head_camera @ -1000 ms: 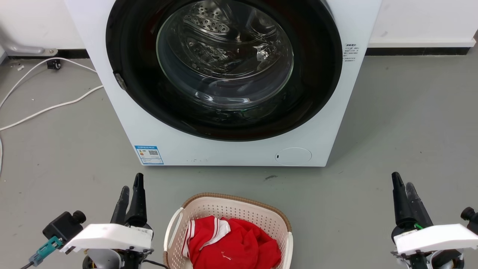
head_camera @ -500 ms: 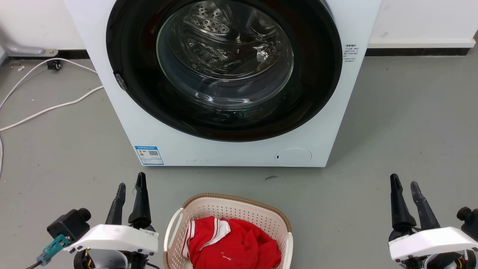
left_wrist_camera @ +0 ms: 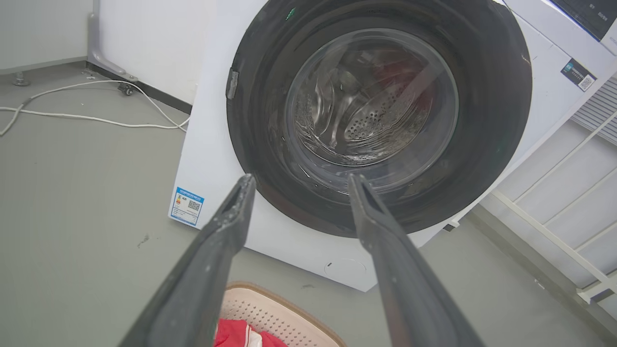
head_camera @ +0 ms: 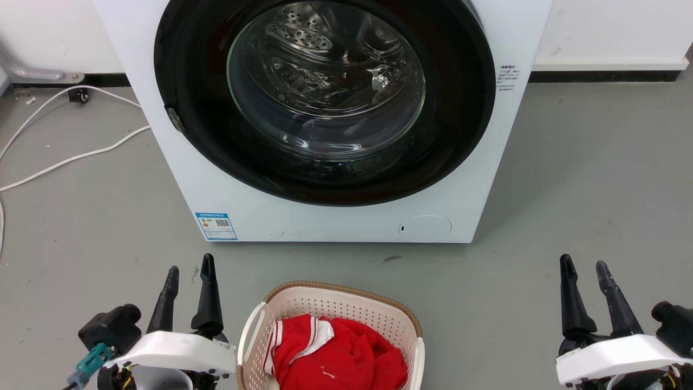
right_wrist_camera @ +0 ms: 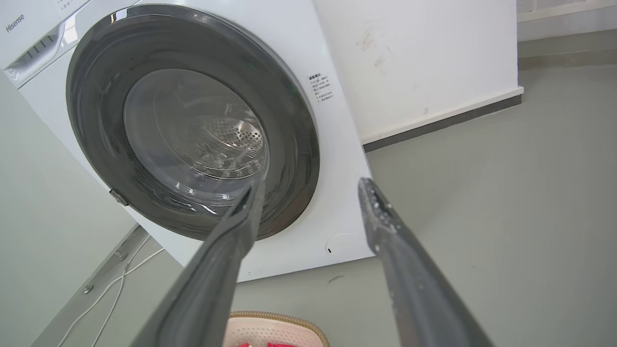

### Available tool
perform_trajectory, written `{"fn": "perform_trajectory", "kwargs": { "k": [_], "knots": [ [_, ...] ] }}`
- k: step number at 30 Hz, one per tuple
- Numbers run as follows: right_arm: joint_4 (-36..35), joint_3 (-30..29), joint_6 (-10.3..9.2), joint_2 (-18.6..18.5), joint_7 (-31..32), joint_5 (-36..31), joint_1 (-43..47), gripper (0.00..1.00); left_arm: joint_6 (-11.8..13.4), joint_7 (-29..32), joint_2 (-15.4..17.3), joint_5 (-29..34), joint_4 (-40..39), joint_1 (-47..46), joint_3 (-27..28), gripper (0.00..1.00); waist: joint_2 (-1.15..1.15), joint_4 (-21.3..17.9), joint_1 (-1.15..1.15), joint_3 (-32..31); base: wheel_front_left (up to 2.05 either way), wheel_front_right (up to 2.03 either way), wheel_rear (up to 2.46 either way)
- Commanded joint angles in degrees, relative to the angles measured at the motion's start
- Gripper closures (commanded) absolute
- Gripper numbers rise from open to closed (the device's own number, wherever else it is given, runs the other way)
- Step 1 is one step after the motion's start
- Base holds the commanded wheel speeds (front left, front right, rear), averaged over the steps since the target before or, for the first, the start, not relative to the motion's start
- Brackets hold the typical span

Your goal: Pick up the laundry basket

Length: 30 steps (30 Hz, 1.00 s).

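laundry basket (head_camera: 346, 306) on the floor in front of the washing machine (head_camera: 325, 108), not touching it. left gripper (head_camera: 189, 264) just beside the basket's left side, fingers spread, empty. right gripper (head_camera: 583, 262) well apart on the basket's right, fingers spread, empty. count: one basket, one red garment (head_camera: 335, 352) inside, one machine, two grippers.

Left claw (head_camera: 189, 262), right claw (head_camera: 582, 260): still open

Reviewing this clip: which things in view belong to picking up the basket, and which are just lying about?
Job: laundry basket; left gripper, open; right gripper, open.
Lying about: red garment inside the basket; washing machine; white cable on the floor.
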Motion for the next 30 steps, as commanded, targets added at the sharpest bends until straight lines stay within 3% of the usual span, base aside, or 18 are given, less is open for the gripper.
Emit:
{"fn": "perform_trajectory", "kwargs": {
  "k": [1,30],
  "knots": [
    [-0.97,0.13,0.01,-0.24,-0.52,-1.70,0.31,0.00,0.31,-0.60,0.22,1.80,-0.75,0.11,0.01,0.00,0.00,0.01,0.00,-0.03,0.00,0.00,0.00],
    [-2.08,1.46,0.00,-0.29,-4.46,-18.59,2.90,0.00,1.48,-4.37,0.27,18.22,-1.07,1.87,-1.48,0.00,0.00,-0.14,0.00,-0.29,0.00,0.00,0.00]
  ]
}}
